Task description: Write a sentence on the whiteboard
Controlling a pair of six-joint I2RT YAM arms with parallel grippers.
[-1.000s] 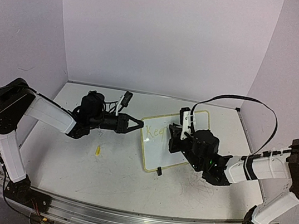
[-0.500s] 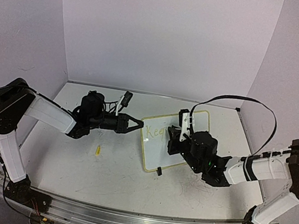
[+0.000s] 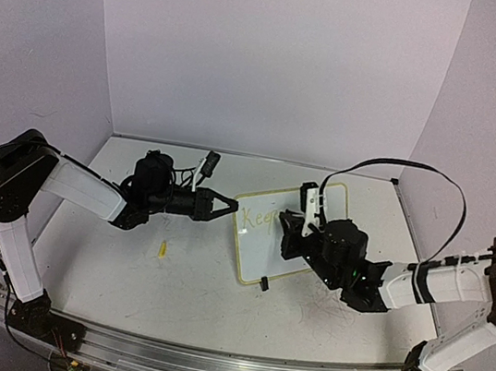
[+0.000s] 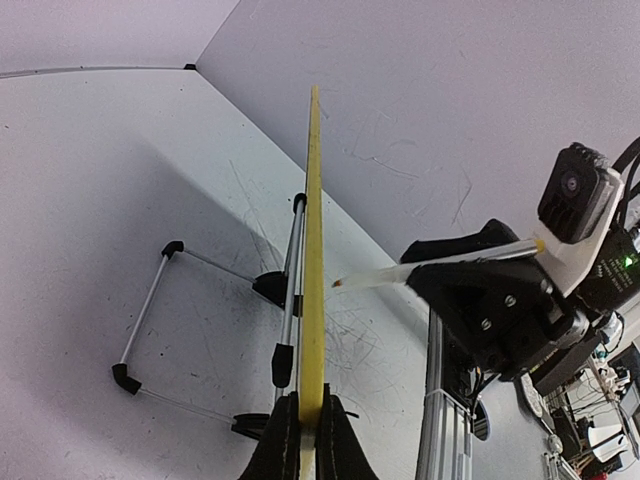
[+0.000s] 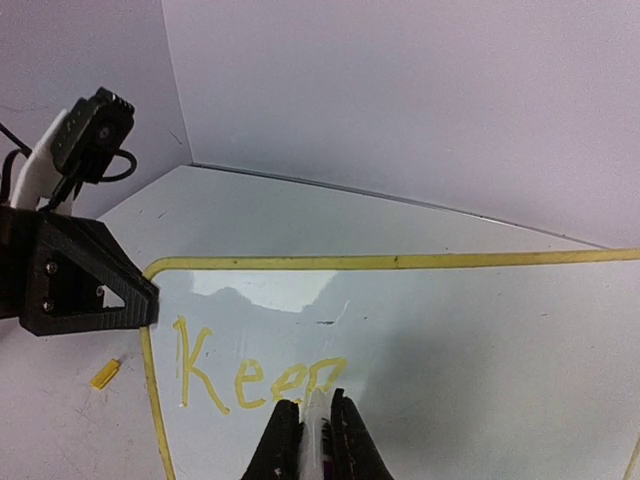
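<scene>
Shows left tool [image 4: 310,402] clamped on whiteboard [image 3: 257,254] rim, right tool [image 5: 311,404] clamped on marker [image 4: 450,262]; partly hides last letter of sentence [image 5: 250,376] behind marker tip, lower centre.

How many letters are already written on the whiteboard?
4: K by the rim of the whiteboard, then e, e, p in a row toward the right gripper, which covers the p's foot and may hide more.

Your whiteboard [image 3: 282,237] stands tilted on the tabletop [image 3: 123,270], between the hands. Your left hand [image 3: 233,206] is at its left edge and your right hand [image 5: 310,425] before its face, with the marker [image 4: 450,262] at the sentence's [image 5: 260,375] end. A small piece [image 3: 163,248] lies on the tabletop, left of the whiteboard.
</scene>
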